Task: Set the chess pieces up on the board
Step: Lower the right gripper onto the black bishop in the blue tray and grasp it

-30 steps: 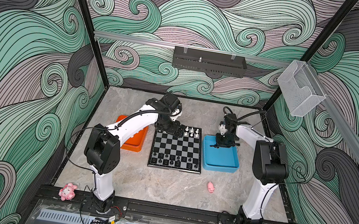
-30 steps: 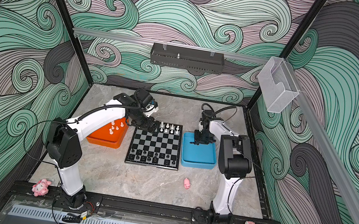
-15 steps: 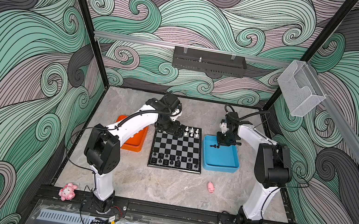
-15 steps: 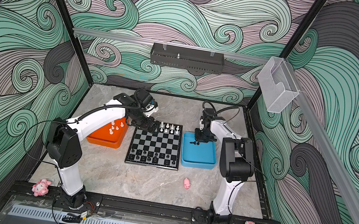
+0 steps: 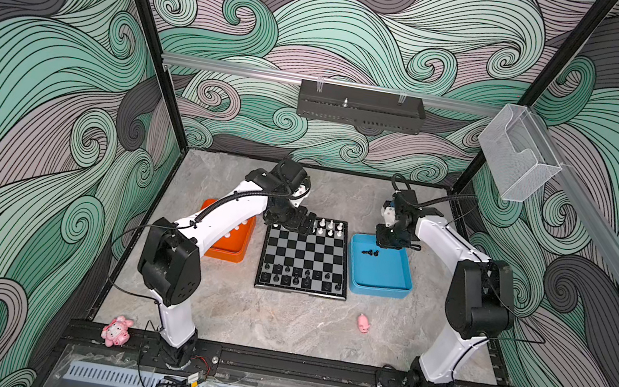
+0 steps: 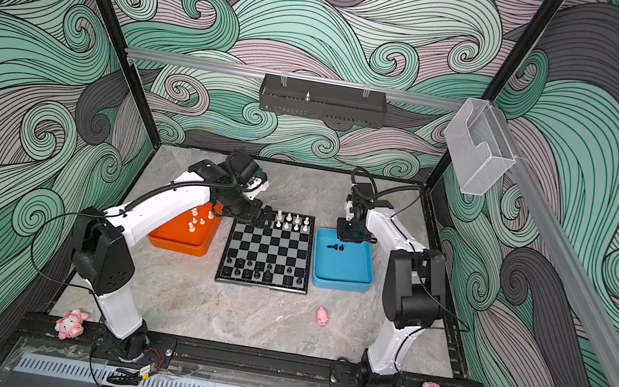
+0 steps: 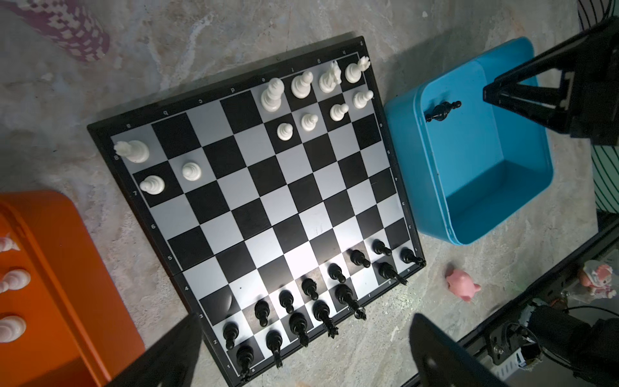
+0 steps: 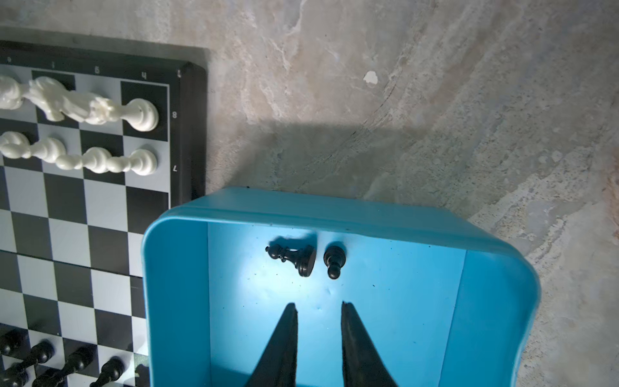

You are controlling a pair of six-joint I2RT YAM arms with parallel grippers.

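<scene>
The board [image 7: 254, 207] holds white chess pieces [image 7: 272, 95] far, black chess pieces [image 7: 310, 288] near. The left end effector [image 7: 306, 318] hangs wide apart over its far-left corner. The right end effector [image 8: 318, 304], slightly apart, hangs above two loose pieces [image 8: 296, 258], perhaps pawns, in the blue tray [image 8: 335, 209].

Orange tray [image 7: 50, 268] cut off at the edge — 3 white pieces [image 7: 15, 279] too (left wrist view).

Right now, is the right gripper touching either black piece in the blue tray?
Apart. The right wrist view shows bare blue floor between the right gripper and both black pieces, lying in the blue tray.
</scene>
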